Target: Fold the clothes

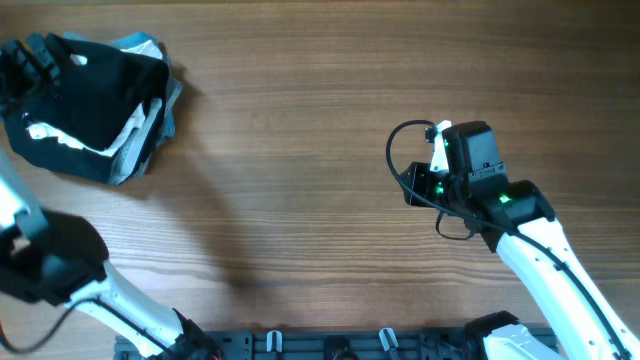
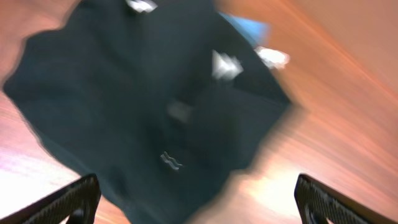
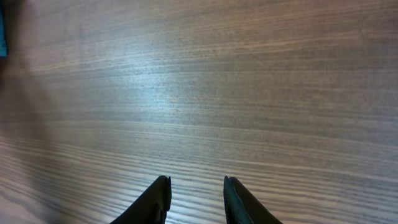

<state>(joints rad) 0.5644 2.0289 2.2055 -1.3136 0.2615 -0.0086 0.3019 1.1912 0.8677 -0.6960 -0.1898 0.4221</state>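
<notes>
Although it is meant to end up neatly folded, the black T-shirt sits as a compact, uneven bundle at the far left corner of the wooden table, lying on top of other garments rather than spread flat. Its soft, matte fabric makes a rough four-sided shape with slumped, wavy edges, and the blurred left wrist view shows a small pale mark on the dark cloth. Slivers of a white garment and a grey-blue one peek out beneath its near and right edges (how they are stacked cannot be made out). Judged from this, the shirt may already be doubled over on itself, but no crisp, squared fold shows, so straightening and flattening appear to be left; whether it counts as finished cannot be told. Above the bundle hangs the left gripper, its claw spread wide, with a dark finger at each lower corner of its own view and nothing between them. Well apart, toward the right of the table, the right gripper points at bare, fine-grained brown wood, its claw parted only narrowly and holding nothing. Along the near edge runs a dark rail by the arms' bases.
</notes>
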